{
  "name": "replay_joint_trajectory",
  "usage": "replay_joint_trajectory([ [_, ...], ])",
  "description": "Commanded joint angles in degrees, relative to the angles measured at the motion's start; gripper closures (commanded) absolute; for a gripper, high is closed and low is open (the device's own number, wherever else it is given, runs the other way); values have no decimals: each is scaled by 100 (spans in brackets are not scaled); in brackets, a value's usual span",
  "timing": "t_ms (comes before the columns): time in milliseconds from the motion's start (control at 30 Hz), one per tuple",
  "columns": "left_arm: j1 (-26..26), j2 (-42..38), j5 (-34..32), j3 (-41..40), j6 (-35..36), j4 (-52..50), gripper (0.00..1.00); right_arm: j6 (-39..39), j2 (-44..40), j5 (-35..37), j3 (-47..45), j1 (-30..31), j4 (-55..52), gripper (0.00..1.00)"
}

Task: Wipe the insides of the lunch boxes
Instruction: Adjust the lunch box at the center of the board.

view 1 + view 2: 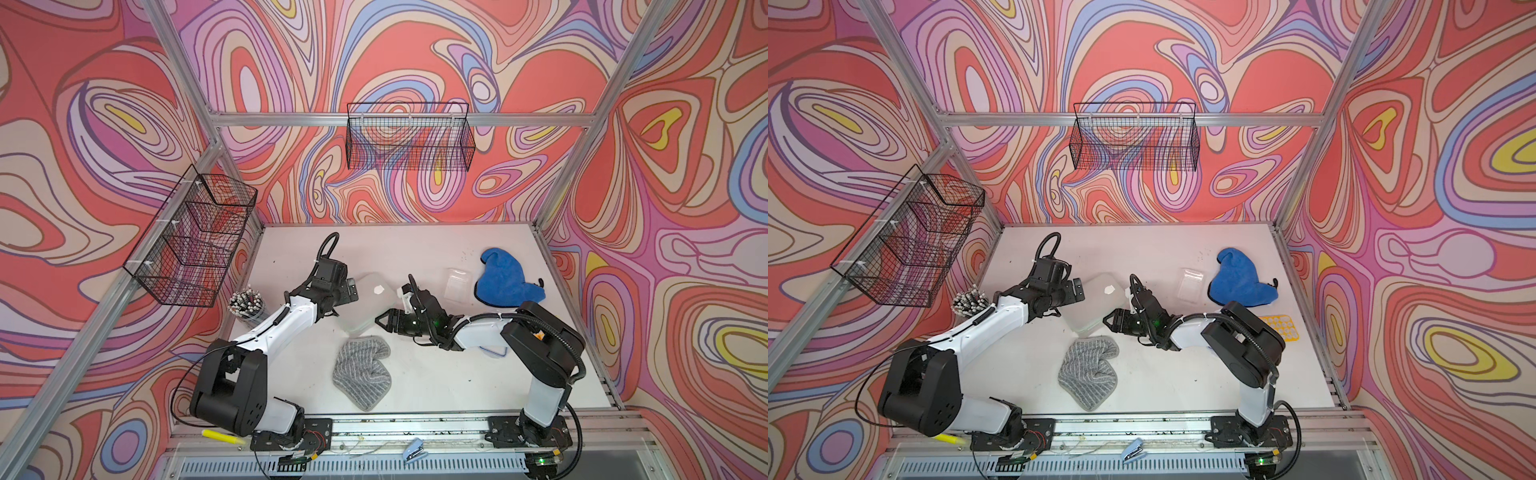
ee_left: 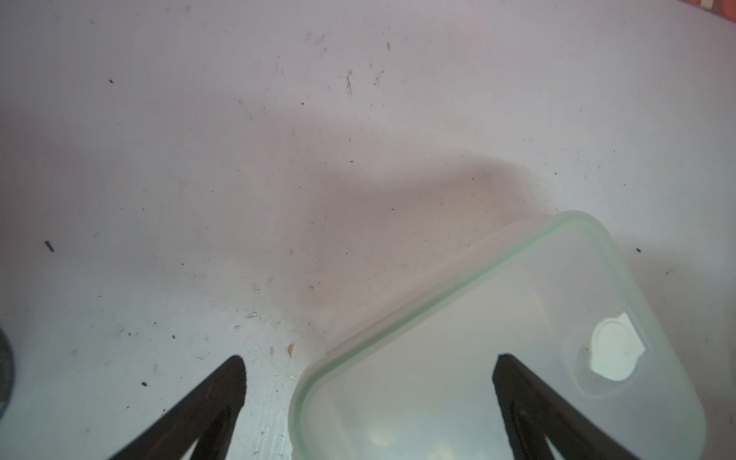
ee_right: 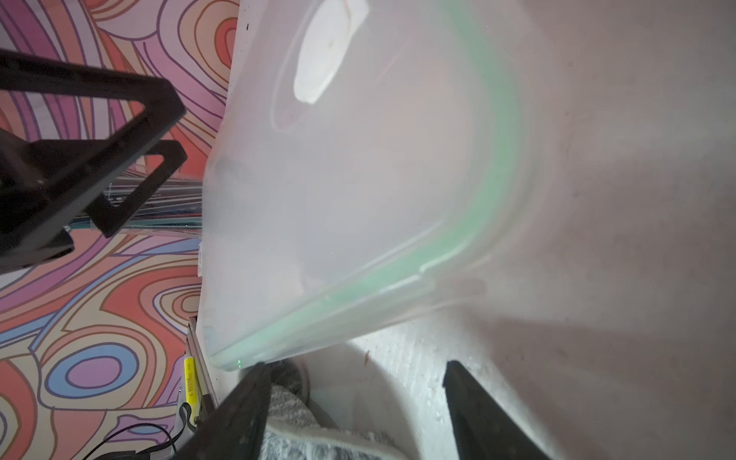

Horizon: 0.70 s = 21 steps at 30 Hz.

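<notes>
White desk (image 1: 415, 249), scuffed and speckled. Blue cloth (image 1: 505, 278) bunched at the far right. Grey striped cloth (image 1: 361, 374) crumpled near the front middle. Cup of pens (image 1: 247, 307) by the left wall. Yellow calculator (image 1: 1276, 326) half hidden behind the right arm. The two arms reach in from the front and meet over the large lunch box (image 1: 365, 307) at desk centre, covering part of its left and near edges in both top views. Its long axis runs near to far, the far end leaning slightly right. Frosted, rounded corners, thin green line round the rim, white round patch on the upper face; whether that face is a lid cannot be told. Small lunch box (image 1: 458, 284) sits apart to the right, just beside the blue cloth, long axis also near to far; clear, unobstructed. Left end effector (image 2: 370, 358) spread wide, one finger above the large box's upper face, the other above bare desk, pinching nothing. Right end effector (image 3: 356, 364) spread, at the box's near corner with one fingertip just beside it; only desk, grey cloth and a dark round object show between its fingers.
</notes>
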Motion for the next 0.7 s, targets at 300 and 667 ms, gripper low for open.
replay_joint_trajectory([
  [300,41,487,653,115,119,174,9,205,728,189,868,7,357,30],
  [667,-16,230,1262,-271,-373,750,22,330,984,58,1356,-528,217,32],
])
